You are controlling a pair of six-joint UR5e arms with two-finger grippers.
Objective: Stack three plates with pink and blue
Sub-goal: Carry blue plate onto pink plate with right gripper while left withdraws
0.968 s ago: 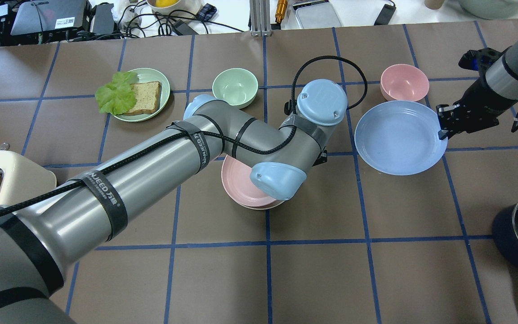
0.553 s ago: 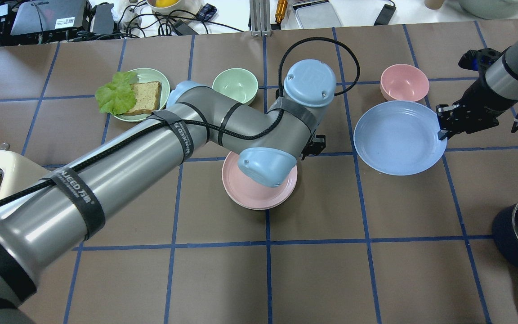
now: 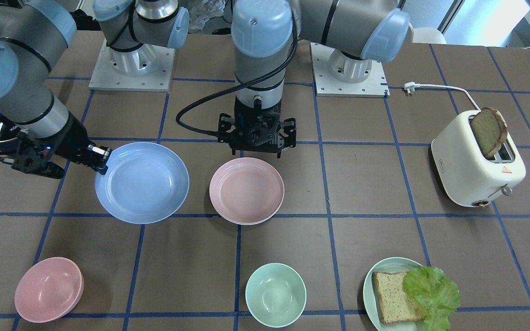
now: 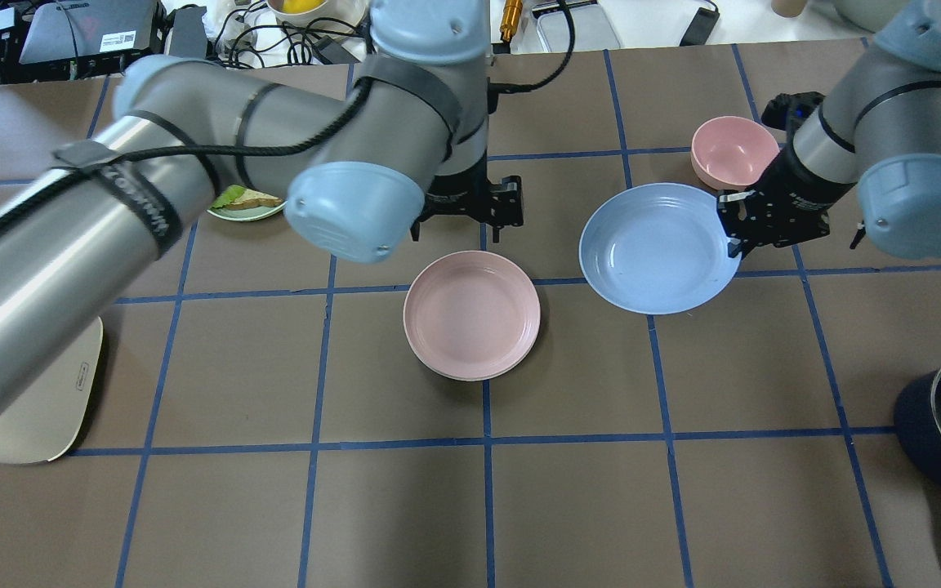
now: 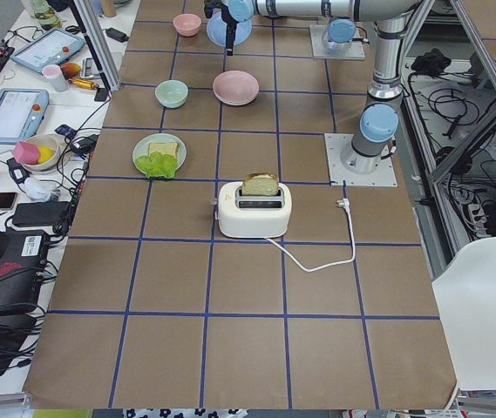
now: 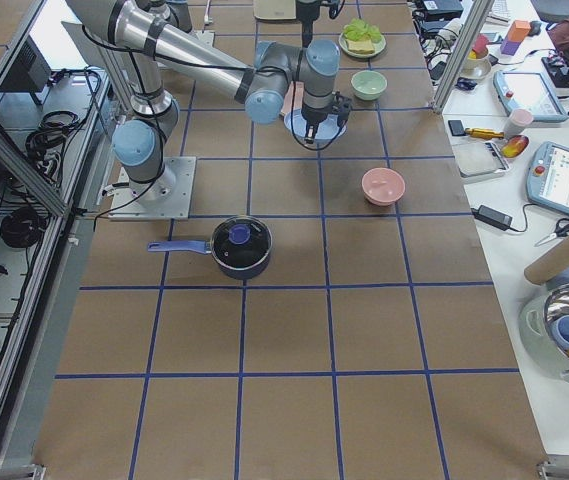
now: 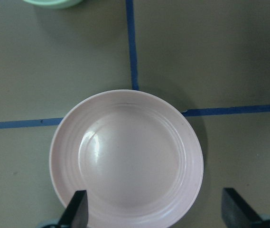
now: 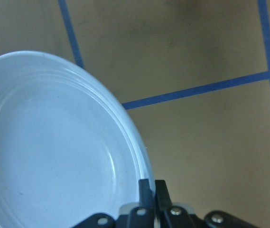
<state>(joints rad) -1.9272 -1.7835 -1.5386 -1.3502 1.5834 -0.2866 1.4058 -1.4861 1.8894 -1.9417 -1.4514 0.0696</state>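
Cream plate barely visible under pink plate — left gripper agape; right gripper tight on blue plate

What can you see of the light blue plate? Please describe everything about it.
The light blue plate is round, shallow and glossy, plastic by its look, with a raised rim and faint rings inside. It is empty, face up, about level. The right gripper is shut on its rim, on the side away from the pink plate, which is apart from it. It is held up off the table.
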